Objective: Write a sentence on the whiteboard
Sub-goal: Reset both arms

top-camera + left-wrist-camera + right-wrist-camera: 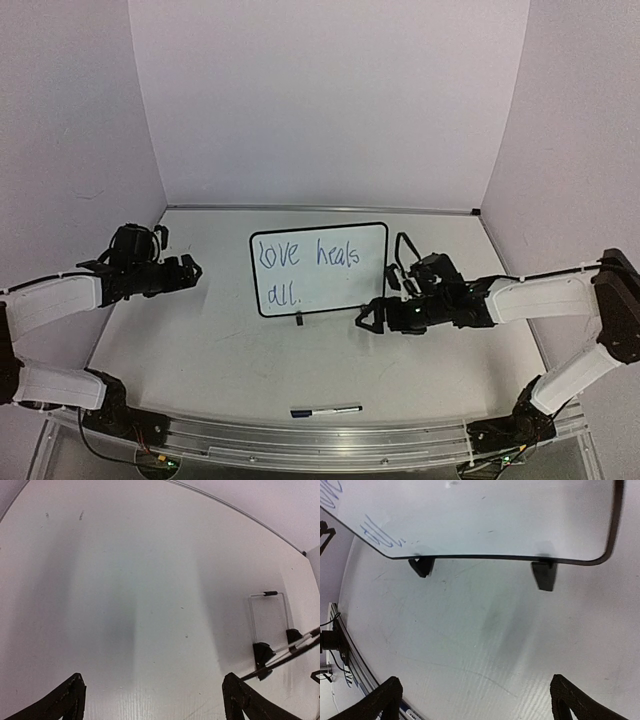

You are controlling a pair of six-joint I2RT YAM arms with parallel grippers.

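The whiteboard (320, 268) stands upright on two small black feet at the middle of the table. It bears the sentence (303, 268) in blue marker, "love heals all." in two lines. The right wrist view shows the board's lower edge (490, 556) and both feet. My left gripper (190, 270) is open and empty, left of the board and apart from it. My right gripper (368, 315) is open and empty, low by the board's right front corner. A blue-capped marker (327, 410) lies on the table near the front edge.
White walls enclose the table at the back and sides. A metal rail (300, 445) runs along the front edge. The left wrist view shows the board's back stand (270, 625) at its right side.
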